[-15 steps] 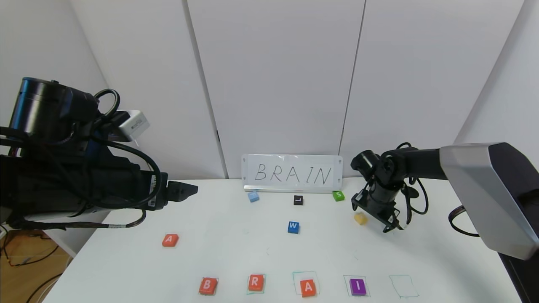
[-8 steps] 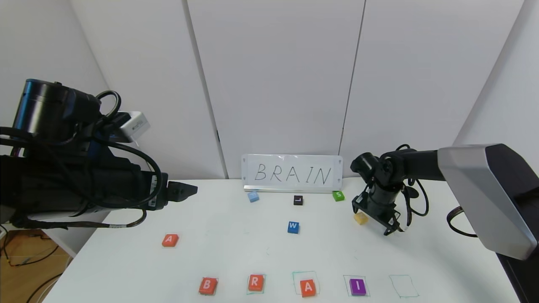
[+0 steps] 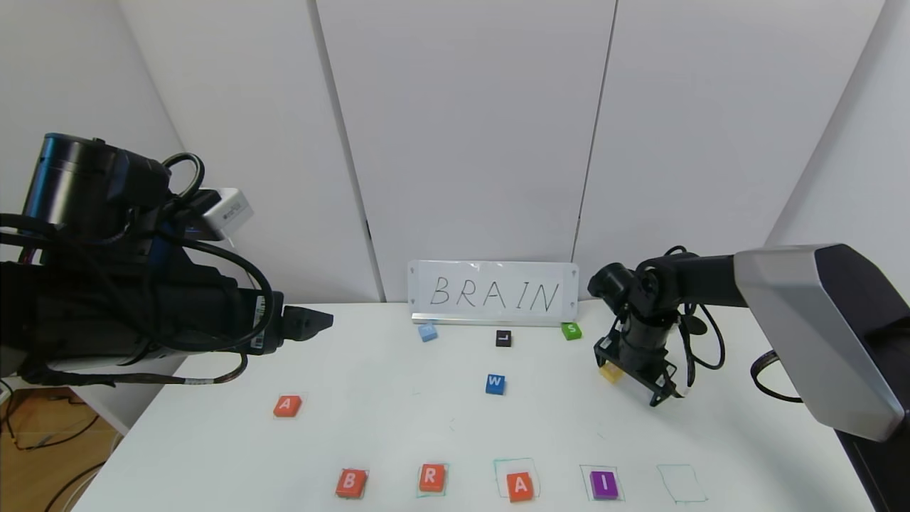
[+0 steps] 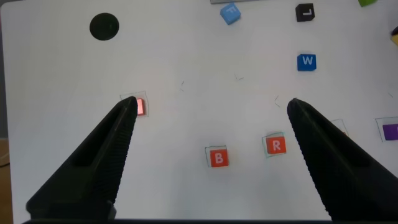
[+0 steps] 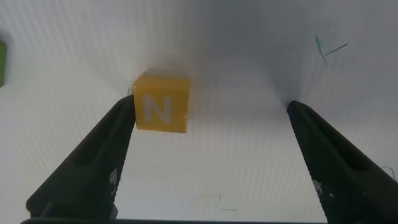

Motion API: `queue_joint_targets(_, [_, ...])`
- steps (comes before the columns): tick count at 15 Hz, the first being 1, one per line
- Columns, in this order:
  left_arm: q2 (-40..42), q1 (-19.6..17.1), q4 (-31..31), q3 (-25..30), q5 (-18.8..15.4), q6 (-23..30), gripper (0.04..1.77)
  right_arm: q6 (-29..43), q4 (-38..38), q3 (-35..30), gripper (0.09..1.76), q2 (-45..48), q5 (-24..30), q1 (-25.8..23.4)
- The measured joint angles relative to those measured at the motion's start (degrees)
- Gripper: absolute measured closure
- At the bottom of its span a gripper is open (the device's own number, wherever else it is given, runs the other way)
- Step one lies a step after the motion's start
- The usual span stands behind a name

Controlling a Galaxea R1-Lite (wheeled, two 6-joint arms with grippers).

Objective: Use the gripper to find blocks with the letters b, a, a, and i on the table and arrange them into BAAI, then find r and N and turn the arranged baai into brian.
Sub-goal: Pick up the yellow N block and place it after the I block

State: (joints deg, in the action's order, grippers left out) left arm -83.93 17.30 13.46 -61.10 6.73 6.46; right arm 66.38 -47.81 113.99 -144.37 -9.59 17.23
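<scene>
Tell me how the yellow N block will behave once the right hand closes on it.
The N block looks like a rigid cube with flat sides, so it should probably hold steady and not roll. It sits against one finger of the open right hand, so closing may slide it sideways across the smooth table first.

Bare table (image 3: 398, 427) around N (image 5: 161, 104)

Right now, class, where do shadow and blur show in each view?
Right wrist view: a soft grey shadow lies on the table beyond N, whose letter reads crisply. Left wrist view: one orange-red block glows blurred beside an end effector finger. Head view: lighting is even.
</scene>
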Motion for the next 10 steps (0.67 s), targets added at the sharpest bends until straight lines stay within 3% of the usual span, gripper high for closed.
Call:
queue_joint_targets(7, [0.0,0.0,0.0,0.0,0.0,0.0,0.09,0.1,-0.1,0.0,0.14,0.0,0.0,0.0])
queue_joint_targets(10, [0.0,0.0,0.0,0.0,0.0,0.0,0.09,0.0,-0.1,0.0,0.66,-0.1,-0.1,0.0])
